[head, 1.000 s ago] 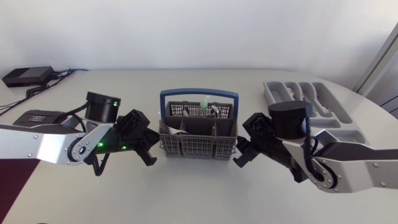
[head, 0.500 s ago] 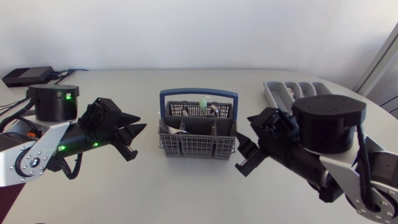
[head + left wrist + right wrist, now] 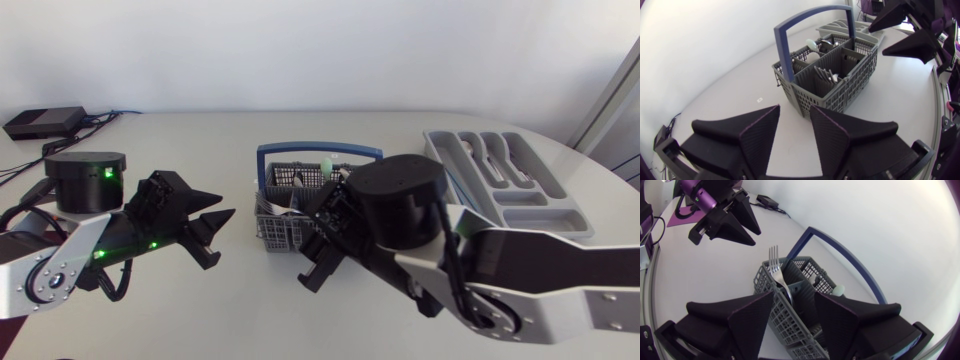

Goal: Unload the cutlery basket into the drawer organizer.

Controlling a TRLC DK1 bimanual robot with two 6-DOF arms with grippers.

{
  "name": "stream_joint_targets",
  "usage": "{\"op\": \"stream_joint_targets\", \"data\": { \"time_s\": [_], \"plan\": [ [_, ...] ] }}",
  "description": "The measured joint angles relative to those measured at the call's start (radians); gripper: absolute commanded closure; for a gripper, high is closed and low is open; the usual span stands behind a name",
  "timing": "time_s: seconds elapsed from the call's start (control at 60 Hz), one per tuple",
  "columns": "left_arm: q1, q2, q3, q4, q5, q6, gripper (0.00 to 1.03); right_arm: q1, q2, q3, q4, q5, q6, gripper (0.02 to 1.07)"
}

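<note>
The grey plastic mesh cutlery basket with the blue hoop handle (image 3: 283, 215) stands mid-table, and we place everything else by it. The grey moulded drawer organizer (image 3: 548, 213) lies well apart from it, off its right end and further back.

Our left gripper (image 3: 222, 238) hangs off the basket's left end, clear of it, with its fingers spread and nothing between them. Our right gripper (image 3: 794, 297) hangs over the basket's front side with its fingers parted. A steel fork (image 3: 776, 267) stands tines-up in a front compartment, in line with that gap. We see neither finger touching it.

We judge the fork light, stiff and smooth, so it is likely to slip in broad wedge fingers. The best hold looks to be across the flat neck just under the tines, where it rises above the basket rim. It then wants a straight lift. The basket looks light too and may drag along if the fork catches on the mesh.
</note>
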Motion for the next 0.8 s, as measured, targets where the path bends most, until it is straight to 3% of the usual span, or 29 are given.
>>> {"op": "stream_joint_targets", "data": {
  "time_s": [0.55, 0.8],
  "plan": [
    [0.029, 0.097, -0.019, 0.077, 0.026, -0.034, 0.58, 0.058, 0.301, 0.199, 0.082, 0.042, 0.000, 0.47],
    [0.017, 0.150, 0.030, 0.018, 0.005, -0.062, 0.58, 0.072, 0.373, 0.244, 0.109, 0.078, 0.000, 0.76]
  ]
}}
